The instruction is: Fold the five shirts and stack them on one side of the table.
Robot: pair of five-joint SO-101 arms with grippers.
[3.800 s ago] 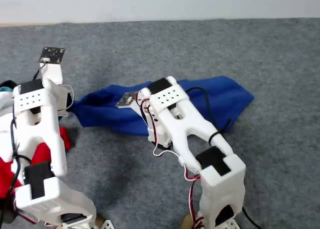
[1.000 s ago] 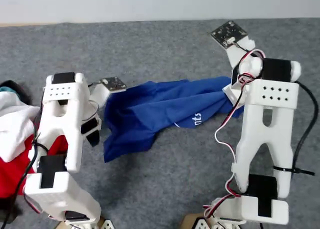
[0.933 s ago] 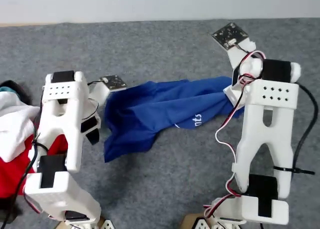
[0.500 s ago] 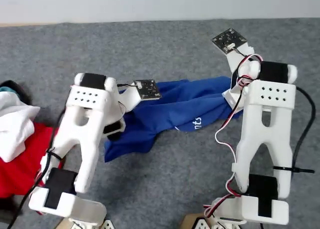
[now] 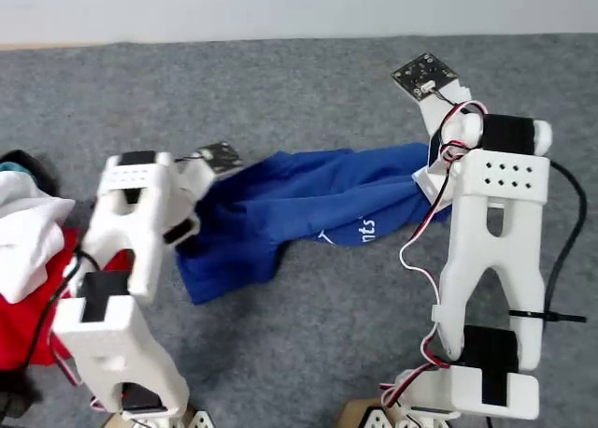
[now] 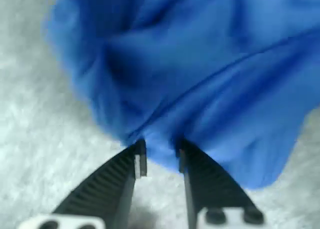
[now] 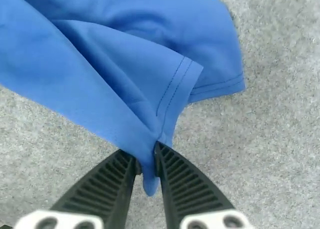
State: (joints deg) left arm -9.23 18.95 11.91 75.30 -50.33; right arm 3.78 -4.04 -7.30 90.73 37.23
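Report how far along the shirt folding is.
Done: nothing looks folded yet. In hand: the blue shirt lies crumpled and stretched between the arms, with the left hand still open at one end and the right hand pinching the other. Left: fold and place it, then the white shirt, the red shirt and anything else heaped beside the left arm.

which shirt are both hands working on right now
The blue shirt: the left hand is still open at one end and the right hand pinches the other. The white shirt and red shirt lie heaped at the table's edge, touched by neither.
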